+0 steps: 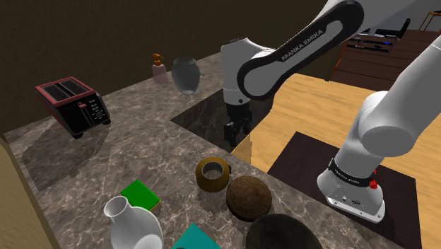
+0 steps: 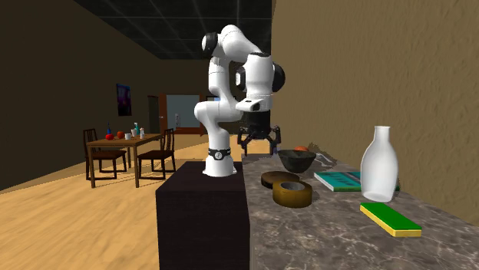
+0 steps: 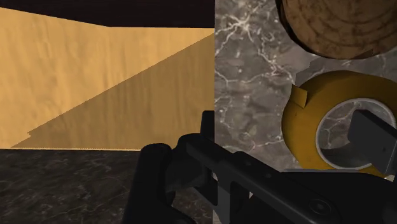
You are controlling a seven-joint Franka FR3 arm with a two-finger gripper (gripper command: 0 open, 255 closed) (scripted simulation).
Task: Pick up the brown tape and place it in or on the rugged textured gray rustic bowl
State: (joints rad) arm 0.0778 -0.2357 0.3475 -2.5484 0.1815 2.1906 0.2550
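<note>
Claw [image 2: 259, 144]: black, with its two fingers wide apart and nothing between them. It hangs a bit above the stone, near the counter's edge.
Brown tape [image 1: 212, 173]: lies flat with its hole up on the marble counter [image 1: 141, 152], close to the edge. The claw does not touch it.
Dark grey bowl [image 2: 296, 159]: stands upright on the counter, farther along the same edge.
Brown round thing [image 1: 249, 198]: rough and low, it sits between the tape and the bowl, just beside the tape. I cannot tell what it is.
Edge: the counter stops in a straight line, and past it is a drop to the wooden floor [image 3: 95, 76]. The tape, the round thing and the bowl all sit near this line.
Black stand [image 2: 203, 222]: a box just beside the counter's side.
Open room: bare stone lies between the tape and the toaster [image 1: 73, 106]. A green flat block [image 1: 141, 194] and a white vase [image 1: 133, 225] are near the tape but apart from it.
Dark patch [image 1: 205, 117]: a flat dark part of the counter by the claw. I cannot tell what it is.
Cut off: the shoulder view's bottom edge cuts the bowl.
Hidden: in the second exterior view the vase hides part of a teal book [image 2: 338, 180]. In the wrist view one finger covers part of the tape's hole, and the tape and the round thing run off the picture.
Far end: a grey jar [image 1: 185, 74] and a small bottle [image 1: 160, 68] stand by the wall.
</note>
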